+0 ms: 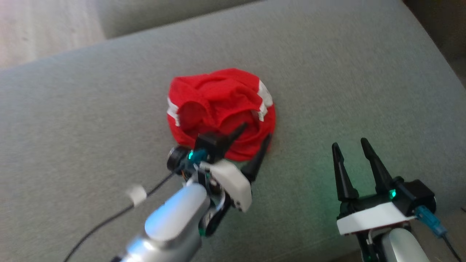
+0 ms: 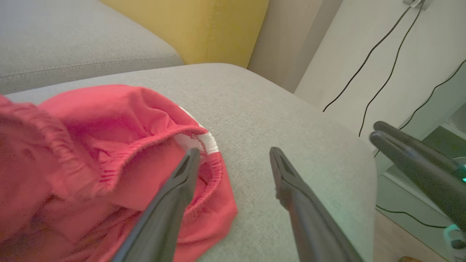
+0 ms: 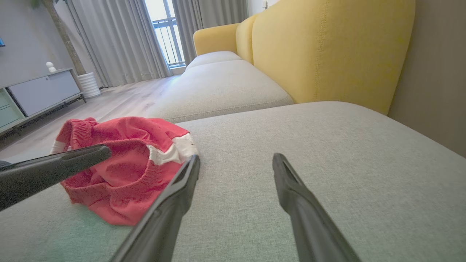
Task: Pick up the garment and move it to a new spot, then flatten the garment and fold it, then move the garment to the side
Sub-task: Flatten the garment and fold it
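Lower right of the head view: right claw (image 1: 349, 143), jaws spread, empty, above the grey sofa cushion (image 1: 327, 72). Lower centre: left claw (image 1: 256, 131), jaws spread, gripping nothing; one finger is over the near hem of the red garment (image 1: 218, 98), the other over bare cushion. The garment lies bunched at frame centre, neither flattened nor folded. Judgement: pickup not yet made; all steps remain. Farther off, right wrist view: yellow backrest (image 3: 327, 47) upper right, wood floor (image 3: 120, 94), grey curtains (image 3: 109, 36) upper left.
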Controlling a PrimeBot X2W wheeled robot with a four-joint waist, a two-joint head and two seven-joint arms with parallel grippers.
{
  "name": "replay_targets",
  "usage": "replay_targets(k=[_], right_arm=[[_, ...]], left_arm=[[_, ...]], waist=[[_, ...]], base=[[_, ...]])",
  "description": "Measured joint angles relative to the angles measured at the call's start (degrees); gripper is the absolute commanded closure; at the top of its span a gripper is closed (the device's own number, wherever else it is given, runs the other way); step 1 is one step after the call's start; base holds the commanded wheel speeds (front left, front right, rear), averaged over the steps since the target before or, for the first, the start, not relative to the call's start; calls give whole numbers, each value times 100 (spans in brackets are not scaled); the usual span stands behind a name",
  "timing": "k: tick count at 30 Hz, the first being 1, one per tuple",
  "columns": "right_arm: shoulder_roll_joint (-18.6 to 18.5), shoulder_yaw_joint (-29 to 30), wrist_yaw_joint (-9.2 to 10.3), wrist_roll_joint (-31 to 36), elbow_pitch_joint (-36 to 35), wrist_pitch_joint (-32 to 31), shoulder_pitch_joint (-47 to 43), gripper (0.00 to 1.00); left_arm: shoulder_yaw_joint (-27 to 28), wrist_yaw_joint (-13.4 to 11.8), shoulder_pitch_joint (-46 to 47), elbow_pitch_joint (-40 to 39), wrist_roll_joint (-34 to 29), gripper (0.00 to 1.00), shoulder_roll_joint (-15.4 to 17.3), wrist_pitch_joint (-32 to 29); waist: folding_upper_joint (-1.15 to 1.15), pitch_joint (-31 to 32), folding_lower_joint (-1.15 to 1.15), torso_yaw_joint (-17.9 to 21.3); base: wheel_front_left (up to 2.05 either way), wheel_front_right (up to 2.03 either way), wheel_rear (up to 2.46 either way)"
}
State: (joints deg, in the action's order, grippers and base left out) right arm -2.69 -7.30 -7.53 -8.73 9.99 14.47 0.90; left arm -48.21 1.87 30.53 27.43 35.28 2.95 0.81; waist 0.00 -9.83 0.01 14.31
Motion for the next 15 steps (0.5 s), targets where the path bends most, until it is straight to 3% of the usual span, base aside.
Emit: replay_targets(k=[8,15], right_arm=[[1,-47,0,-140,-16,0,146,0],[1,-82,0,-145,-23,0,223,0]], left_arm=[[-349,-408,836,513,480,0,0,-285],[-565,-699,1070,838,871,0,-4,-323]], waist=[[0,-507,0,349],[0,-575,-2,473]], base=[[0,0,0],[0,0,0]])
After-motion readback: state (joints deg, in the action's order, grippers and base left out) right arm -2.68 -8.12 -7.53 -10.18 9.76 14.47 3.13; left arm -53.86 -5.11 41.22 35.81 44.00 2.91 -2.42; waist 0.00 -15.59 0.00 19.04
